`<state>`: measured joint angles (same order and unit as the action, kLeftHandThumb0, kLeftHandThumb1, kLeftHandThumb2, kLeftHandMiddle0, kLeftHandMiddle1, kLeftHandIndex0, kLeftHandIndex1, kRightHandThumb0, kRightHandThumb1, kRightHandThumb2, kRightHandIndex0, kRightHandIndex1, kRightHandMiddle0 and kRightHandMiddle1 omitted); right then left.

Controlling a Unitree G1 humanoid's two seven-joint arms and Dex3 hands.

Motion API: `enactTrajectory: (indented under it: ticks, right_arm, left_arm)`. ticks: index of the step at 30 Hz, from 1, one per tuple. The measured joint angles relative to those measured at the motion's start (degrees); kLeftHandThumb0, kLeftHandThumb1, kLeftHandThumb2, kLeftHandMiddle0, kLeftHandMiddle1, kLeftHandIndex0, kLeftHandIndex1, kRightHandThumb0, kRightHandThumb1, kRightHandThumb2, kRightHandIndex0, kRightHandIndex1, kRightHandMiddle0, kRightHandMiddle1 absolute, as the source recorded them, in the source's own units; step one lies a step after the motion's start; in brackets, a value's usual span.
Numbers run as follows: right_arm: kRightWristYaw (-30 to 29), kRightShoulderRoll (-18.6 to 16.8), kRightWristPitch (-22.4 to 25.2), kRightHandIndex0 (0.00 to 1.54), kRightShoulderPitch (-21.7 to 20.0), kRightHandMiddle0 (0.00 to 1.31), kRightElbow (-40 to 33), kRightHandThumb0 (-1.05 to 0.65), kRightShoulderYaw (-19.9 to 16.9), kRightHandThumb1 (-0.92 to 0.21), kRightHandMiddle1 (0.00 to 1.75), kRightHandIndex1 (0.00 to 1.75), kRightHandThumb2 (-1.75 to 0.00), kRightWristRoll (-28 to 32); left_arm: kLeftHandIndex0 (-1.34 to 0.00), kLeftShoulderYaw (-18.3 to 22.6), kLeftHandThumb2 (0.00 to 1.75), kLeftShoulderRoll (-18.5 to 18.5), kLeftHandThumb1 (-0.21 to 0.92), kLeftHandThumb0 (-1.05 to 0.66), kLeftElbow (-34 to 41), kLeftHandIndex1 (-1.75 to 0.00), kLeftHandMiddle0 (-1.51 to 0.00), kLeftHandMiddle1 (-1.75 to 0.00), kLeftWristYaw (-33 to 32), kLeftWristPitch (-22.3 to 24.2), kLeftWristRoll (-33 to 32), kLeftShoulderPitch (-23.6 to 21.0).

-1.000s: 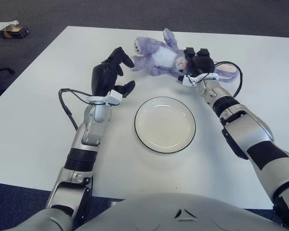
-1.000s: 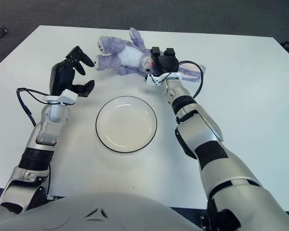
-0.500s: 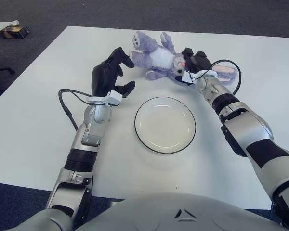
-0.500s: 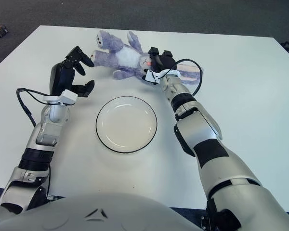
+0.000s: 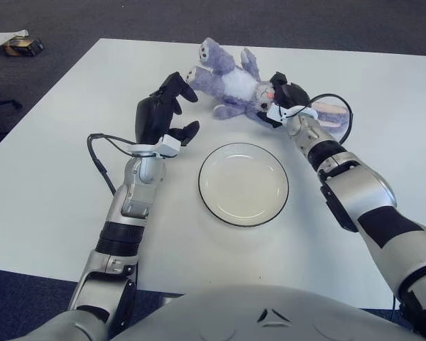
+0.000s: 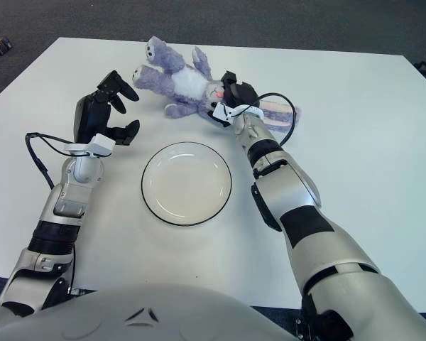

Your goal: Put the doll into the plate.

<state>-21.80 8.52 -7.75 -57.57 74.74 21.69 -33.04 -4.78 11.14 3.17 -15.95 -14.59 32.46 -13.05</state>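
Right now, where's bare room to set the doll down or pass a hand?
Free: the plate itself, the table left of the left hand, and the strip nearer the robot than the plate. Crowded: the far side, where the right hand grips the doll near its cable.

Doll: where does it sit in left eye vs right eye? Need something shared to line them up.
Left eye view: the doll lies upper centre, on the table beyond the plate, the right hand at its head.
Right eye view: the doll shows left of centre, still beyond the plate's far rim.
Shared landmark: the plate, between both hands; the left hand is raised to its left, holding nothing.
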Motion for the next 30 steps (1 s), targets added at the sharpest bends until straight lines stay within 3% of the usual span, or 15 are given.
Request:
enactTrajectory:
  ticks: [2,6,13,17,30]
  right_arm:
    - [-1.3,-0.3,0.2,0.86,0.1,0.65,0.2,0.00,-0.2,-0.08,1.75,1.38,-1.46,0.2]
    - [-4.5,-0.6,0.2,0.92,0.5,0.67,0.4,0.00,-0.2,-0.06,1.75,1.32,-1.48,0.2]
    - [-7.6,-0.5,-0.9,0.95,1.1,0.67,0.6,0.00,0.5,0.00,1.75,1.39,-1.55,-0.1]
    - [-7.7,0.0,-2.3,0.94,1.5,0.68,0.7,0.00,0.8,0.04,1.75,1.49,-1.63,-0.2]
    - [-5.1,2.7,-4.5,0.93,2.2,0.66,-0.4,0.00,1.1,0.04,1.75,1.58,-1.66,0.0]
  left_arm:
    - [-0.51,0.0,1.57,0.0,0.11,-0.02,0.3,-1.73,-0.81,-1.75,0.0,0.1,0.0,0.0]
    - [-0.56,0.0,1.47,0.0,0.19,-0.01,0.7,-1.74,-0.63,-1.75,0.0,0.2,-0.1,0.0]
    - [-0.57,0.0,1.45,0.0,0.21,-0.01,0.9,-1.75,-0.58,-1.75,0.0,0.6,-0.1,0.3]
    - [-0.51,0.0,1.55,0.0,0.13,-0.01,0.9,-1.74,-0.76,-1.75,0.0,0.8,-0.2,0.4]
    - [-0.50,0.1,1.57,0.0,0.11,-0.02,0.9,-1.74,-0.81,-1.75,0.0,1.0,-0.4,0.5]
